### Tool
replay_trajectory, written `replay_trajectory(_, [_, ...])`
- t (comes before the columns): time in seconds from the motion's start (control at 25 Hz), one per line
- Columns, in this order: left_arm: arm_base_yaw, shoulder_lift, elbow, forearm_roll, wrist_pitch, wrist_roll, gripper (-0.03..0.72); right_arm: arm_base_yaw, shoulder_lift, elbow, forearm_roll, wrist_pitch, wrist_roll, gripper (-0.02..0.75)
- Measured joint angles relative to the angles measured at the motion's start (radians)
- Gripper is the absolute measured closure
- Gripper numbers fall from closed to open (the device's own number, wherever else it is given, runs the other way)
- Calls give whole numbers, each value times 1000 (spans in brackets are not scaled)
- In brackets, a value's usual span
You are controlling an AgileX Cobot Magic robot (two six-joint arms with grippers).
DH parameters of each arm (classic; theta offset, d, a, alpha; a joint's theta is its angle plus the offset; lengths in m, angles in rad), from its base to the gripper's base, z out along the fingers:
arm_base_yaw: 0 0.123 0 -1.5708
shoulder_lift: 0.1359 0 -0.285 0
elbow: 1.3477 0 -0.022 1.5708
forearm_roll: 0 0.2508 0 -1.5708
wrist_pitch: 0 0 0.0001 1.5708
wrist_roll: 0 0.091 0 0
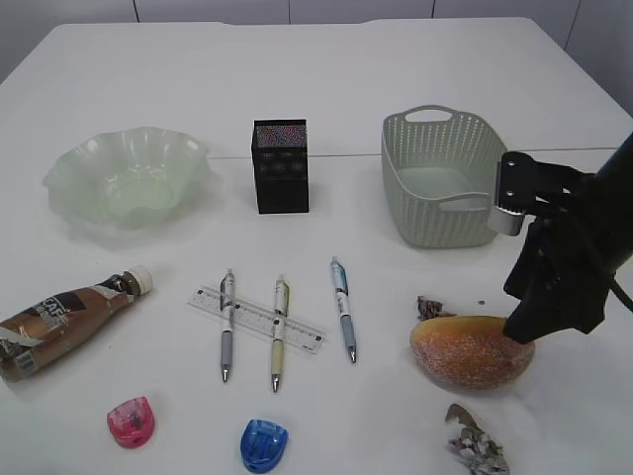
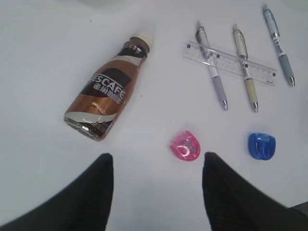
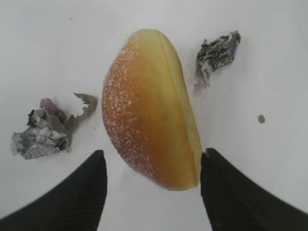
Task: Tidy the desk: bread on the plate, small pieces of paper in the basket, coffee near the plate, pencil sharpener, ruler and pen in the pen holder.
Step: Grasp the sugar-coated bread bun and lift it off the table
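Observation:
The sugary bread (image 3: 149, 106) lies on the desk (image 1: 396, 59) at the front right, its near end between the fingers of my open right gripper (image 3: 153, 159); the right finger (image 3: 226, 187) is at its edge. Crumpled paper scraps (image 3: 43, 130) (image 3: 216, 53) lie on either side. My left gripper (image 2: 158, 161) hangs open and empty over bare desk near the pink pencil sharpener (image 2: 185, 146), with the blue one (image 2: 262, 146), the lying coffee bottle (image 2: 108, 91), the ruler (image 2: 228, 61) and three pens (image 2: 211, 67) beyond. The plate (image 1: 129, 178), pen holder (image 1: 281, 166) and basket (image 1: 440, 178) stand at the back.
Two of the pens lie across the ruler (image 1: 257, 319); the third pen (image 1: 343, 309) lies alone to its right. The right arm (image 1: 574, 247) comes in from the right edge beside the basket. A seam crosses the desk behind the containers.

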Motion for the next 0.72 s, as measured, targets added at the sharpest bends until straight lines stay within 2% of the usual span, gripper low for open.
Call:
replay_trajectory(0.2, [0, 0, 0, -9, -4, 0, 255, 10, 9, -2, 36, 2, -105, 238])
replay_trajectory(0.72, [0, 0, 0, -44, -6, 0, 255, 38, 46, -5, -17, 15, -149, 234])
